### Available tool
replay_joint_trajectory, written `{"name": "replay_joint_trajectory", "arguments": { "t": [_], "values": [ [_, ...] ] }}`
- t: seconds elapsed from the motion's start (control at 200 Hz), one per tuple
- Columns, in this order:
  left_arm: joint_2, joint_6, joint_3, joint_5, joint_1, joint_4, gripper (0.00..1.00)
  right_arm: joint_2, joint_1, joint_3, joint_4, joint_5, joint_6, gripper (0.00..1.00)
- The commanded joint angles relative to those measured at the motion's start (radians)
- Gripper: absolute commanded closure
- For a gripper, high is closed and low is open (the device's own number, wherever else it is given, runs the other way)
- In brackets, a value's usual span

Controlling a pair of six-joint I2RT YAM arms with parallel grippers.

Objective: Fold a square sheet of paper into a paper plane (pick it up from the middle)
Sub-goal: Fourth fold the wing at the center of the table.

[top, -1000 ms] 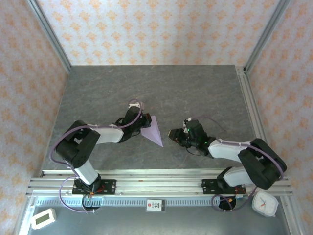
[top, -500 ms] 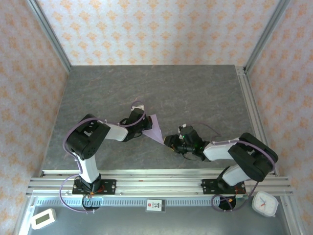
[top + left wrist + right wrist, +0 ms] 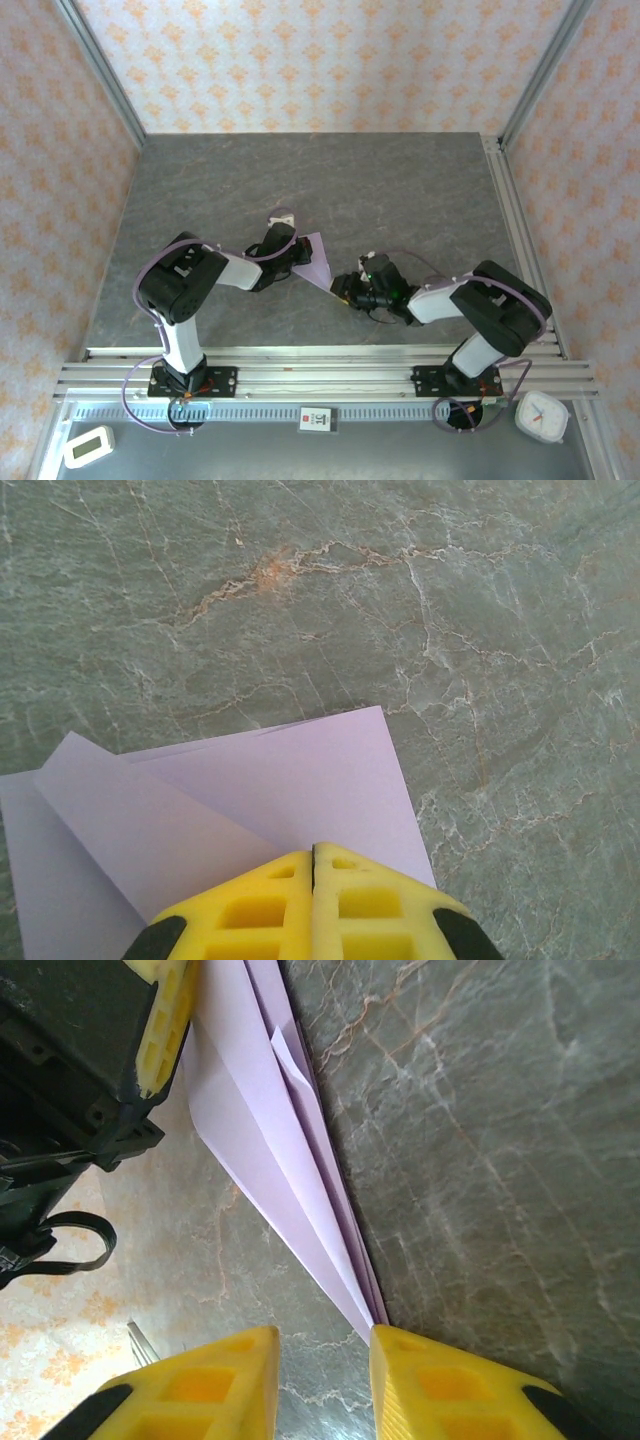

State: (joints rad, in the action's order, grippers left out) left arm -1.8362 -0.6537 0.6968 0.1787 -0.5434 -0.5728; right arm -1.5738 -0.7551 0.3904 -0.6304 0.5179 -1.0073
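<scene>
The paper plane [image 3: 316, 263] is a pale lilac folded dart lying on the grey table, nose towards the near right. My left gripper [image 3: 292, 262] is at its wide tail. In the left wrist view its yellow fingers [image 3: 270, 900] are shut tight, with the tips [image 3: 313, 848] set on the folded paper [image 3: 250, 790]; I see no paper between them. My right gripper [image 3: 346, 288] is open at the nose. In the right wrist view the pointed nose [image 3: 368, 1312] touches the inner edge of one finger [image 3: 420, 1380], and the gap [image 3: 325, 1338] frames bare table.
The left gripper's black body [image 3: 70, 1050] looms just beyond the plane's tail. An aluminium rail [image 3: 320, 362] runs along the near edge. A white clock [image 3: 541, 416] and a small timer [image 3: 88, 446] lie below it. Frame posts [image 3: 100, 70] bound the sides.
My right gripper has slid left to the plane's nose. The left gripper has come down a little, and the plane lies about where it was.
</scene>
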Motion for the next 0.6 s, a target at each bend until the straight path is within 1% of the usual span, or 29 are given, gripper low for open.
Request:
{"name": "replay_joint_trajectory", "arguments": {
  "t": [0.0, 0.075, 0.175, 0.315, 0.39, 0.51, 0.596],
  "values": [
    [-0.043, 0.003, -0.032, -0.012, 0.002, 0.050, 1.00, -0.023, -0.015, 0.042, -0.068, 0.004, -0.012, 0.71],
    [-0.047, 0.003, -0.032, -0.010, 0.003, 0.047, 1.00, -0.032, -0.015, 0.049, -0.073, 0.000, -0.013, 0.69],
    [-0.053, 0.002, -0.031, -0.007, 0.003, 0.045, 1.00, -0.030, -0.015, 0.059, -0.057, 0.003, -0.010, 0.64],
    [-0.057, 0.002, -0.034, 0.001, 0.007, 0.034, 1.00, 0.069, -0.015, -0.003, 0.014, -0.048, -0.011, 0.58],
    [-0.063, 0.002, -0.030, 0.006, 0.006, 0.034, 1.00, 0.111, -0.016, -0.011, 0.081, -0.060, 0.002, 0.57],
    [-0.066, 0.007, -0.026, 0.008, 0.009, 0.037, 1.00, 0.158, -0.017, -0.042, 0.122, -0.076, -0.003, 0.57],
    [-0.066, 0.006, -0.027, 0.009, 0.011, 0.036, 1.00, 0.155, -0.018, -0.054, 0.117, -0.070, -0.011, 0.57]
  ]
}}
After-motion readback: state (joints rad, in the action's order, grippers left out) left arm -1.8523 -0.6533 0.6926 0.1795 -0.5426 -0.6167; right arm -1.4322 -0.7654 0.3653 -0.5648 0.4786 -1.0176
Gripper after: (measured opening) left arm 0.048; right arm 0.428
